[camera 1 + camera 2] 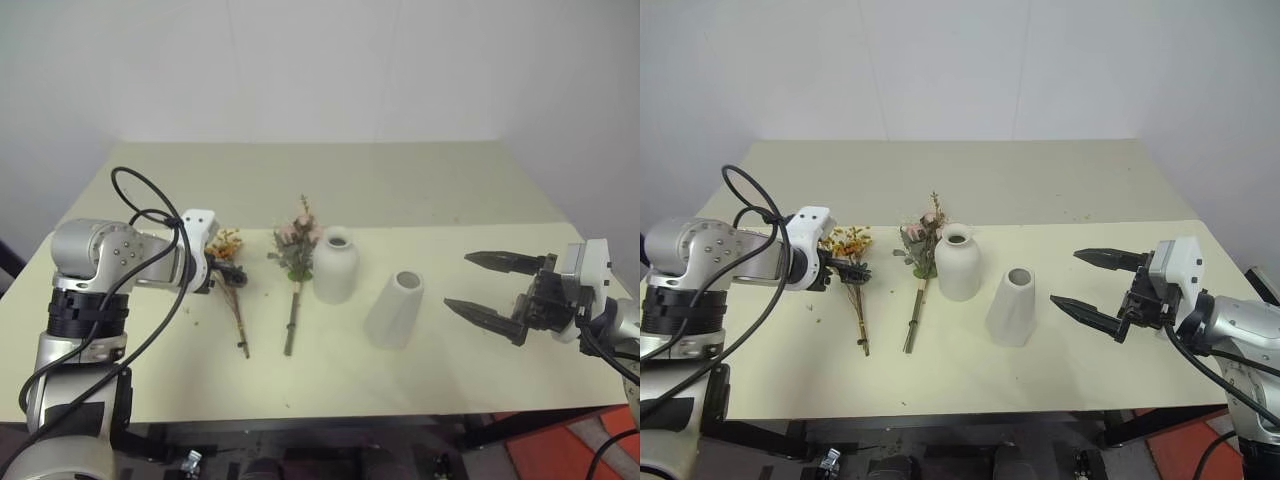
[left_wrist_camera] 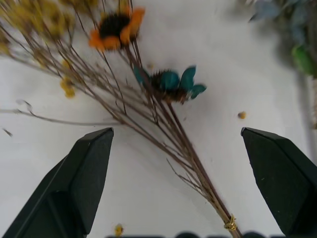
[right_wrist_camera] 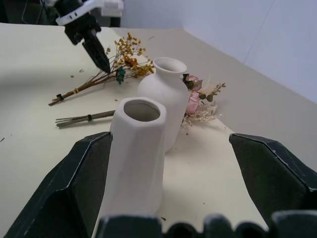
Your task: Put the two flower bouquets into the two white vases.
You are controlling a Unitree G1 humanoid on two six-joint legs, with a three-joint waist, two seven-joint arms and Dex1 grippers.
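the left hand (image 2: pixel 173 173), fingers spread wide, hovers over the yellow bouquet (image 1: pixel 232 290) lying left of the bottle vase (image 1: pixel 335 265), so next it should close on the stems.

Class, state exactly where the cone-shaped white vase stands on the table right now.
In the head views the cone-shaped vase stands upright on the table, right of centre, beside the bottle-shaped vase and in front of the open right gripper.
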